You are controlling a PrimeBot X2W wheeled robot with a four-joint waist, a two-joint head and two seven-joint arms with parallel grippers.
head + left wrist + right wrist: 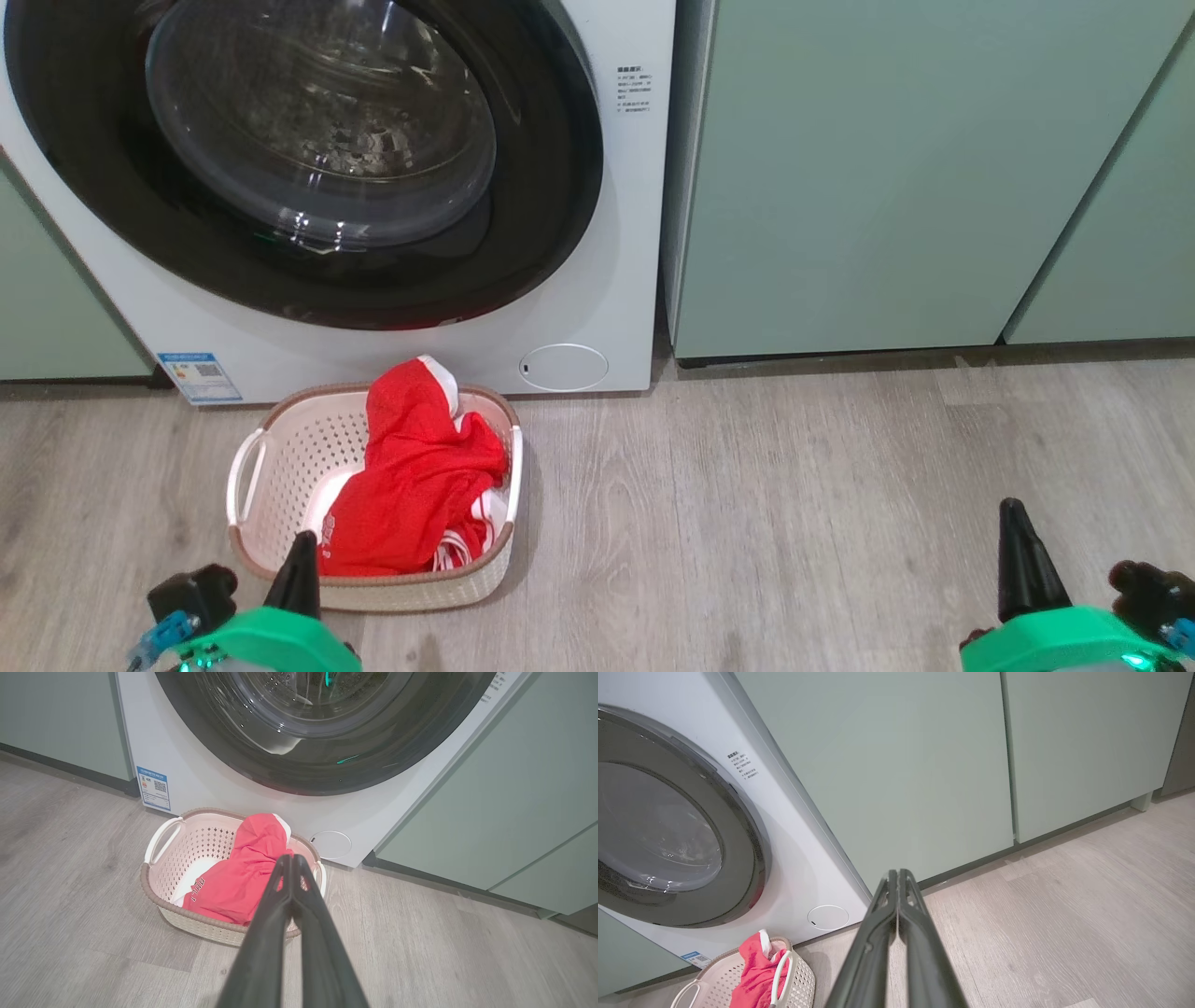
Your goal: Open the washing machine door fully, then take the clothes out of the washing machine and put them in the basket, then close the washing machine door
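Two claws sit low in the head view, the left gripper (301, 546) and the right gripper (1013, 513), each with its long dark fingers pressed together on nothing, both well back from the big white front-loading washing machine (607, 299). Its round glossy black-rimmed glass door (308, 159) looks pushed to. The bright red fabric clothes (411, 476) lie heaped in the small cream perforated plastic basket (289, 448) just in front of the washing machine, one fold riding up over the rim nearest it. We judge the task close to done, so the risks are small: we cannot tell whether the door has latched, and a door merely resting shut could swing open. In the left wrist view the left gripper (290, 861), jaws together and empty, points over the basket (187, 844); a careless sweep from there could snag the clothes (238, 877) or knock the light basket across the pale wood-look floor (70, 914). In the right wrist view the right gripper (898, 875), likewise closed and empty, aims at the foot of the washing machine where it meets the flat pale-green cabinet (915, 765). Through the glass we cannot tell whether a garment is left in the drum, which would leave the job unfinished.
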